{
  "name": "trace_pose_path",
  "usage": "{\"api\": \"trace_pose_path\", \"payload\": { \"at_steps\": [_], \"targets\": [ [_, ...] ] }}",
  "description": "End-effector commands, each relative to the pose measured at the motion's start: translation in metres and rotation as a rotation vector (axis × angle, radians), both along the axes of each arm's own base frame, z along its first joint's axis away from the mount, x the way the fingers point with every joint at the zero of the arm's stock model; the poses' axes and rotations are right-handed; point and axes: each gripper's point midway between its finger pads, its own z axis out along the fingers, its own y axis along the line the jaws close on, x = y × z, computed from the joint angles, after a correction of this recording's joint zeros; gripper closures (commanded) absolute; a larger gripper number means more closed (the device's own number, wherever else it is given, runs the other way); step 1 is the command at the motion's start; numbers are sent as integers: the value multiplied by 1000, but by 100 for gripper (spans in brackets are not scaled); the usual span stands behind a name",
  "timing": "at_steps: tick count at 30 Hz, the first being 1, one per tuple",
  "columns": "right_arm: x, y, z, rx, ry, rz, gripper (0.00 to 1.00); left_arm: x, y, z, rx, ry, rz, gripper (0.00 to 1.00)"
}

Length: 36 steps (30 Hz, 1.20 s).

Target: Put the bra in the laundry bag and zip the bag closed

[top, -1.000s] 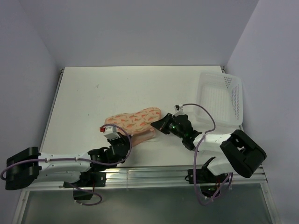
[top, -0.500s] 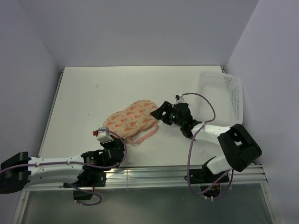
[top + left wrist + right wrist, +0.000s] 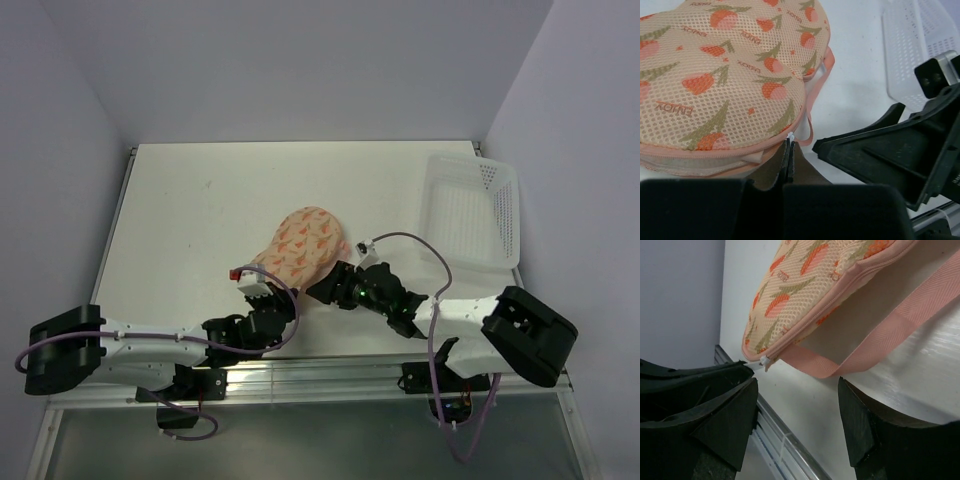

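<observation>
The laundry bag (image 3: 300, 243), a peach mesh pouch with an orange pattern, lies slantwise at mid-table. It fills the upper left of the left wrist view as laundry bag (image 3: 725, 75). My left gripper (image 3: 789, 146) is shut on the small white zipper pull (image 3: 762, 361) at the bag's near edge, where a short gap shows pale lining. My right gripper (image 3: 797, 385) stands open just below the bag's pink loop (image 3: 865, 347), holding nothing. From above, my left gripper (image 3: 284, 298) and right gripper (image 3: 322, 290) sit close together. The bra is out of view.
A white perforated basket (image 3: 472, 212) stands at the right edge of the table. The metal rail (image 3: 330, 372) along the near table edge runs just below both grippers. The right gripper's black body (image 3: 890, 150) lies close on the right of my left fingers.
The right gripper has opened, let go of the bag's right end and moved down-left toward the near edge. The bag has swung from lying crosswise to slanting. The left gripper has moved right with the pull.
</observation>
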Motion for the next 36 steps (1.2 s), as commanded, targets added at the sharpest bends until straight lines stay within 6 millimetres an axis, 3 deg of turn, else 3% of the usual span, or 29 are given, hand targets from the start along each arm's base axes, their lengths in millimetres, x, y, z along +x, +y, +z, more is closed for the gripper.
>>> {"api": "trace_pose_path", "payload": {
  "at_steps": [1,6,12,14,17,18,19,27,29,33,35,36],
  "targets": [
    [9,21,34,148,-45,-2,28,-2,-19,21,-81,-17,-38,100],
    [14,24,41,160,-57,-20,29,-5,-13,12,-84,2,-37,100],
    [20,35,25,151,-1,-30,41,-7,-20,13,-79,-2,-61,100],
    [23,38,27,161,-5,-29,51,-8,-22,14,-78,-4,-65,100],
    [27,39,30,165,-16,-37,79,-8,-20,13,-69,-6,-66,100],
    [28,37,31,165,-22,-45,93,-9,-19,11,-64,-3,-63,100],
    [29,35,32,162,-28,-53,97,-8,-15,9,-57,-2,-53,100],
    [60,-3,34,133,-61,-149,100,-17,40,-38,26,91,46,100],
    [62,-4,34,125,-67,-140,100,-19,45,-33,-15,88,41,100],
    [55,10,34,139,-55,-95,100,-18,24,-1,-105,30,-24,100],
    [51,20,29,135,-35,-73,100,-16,15,1,-50,18,-36,100],
    [53,19,29,140,-34,-81,100,-13,7,12,-55,16,-30,100]
  ]
}}
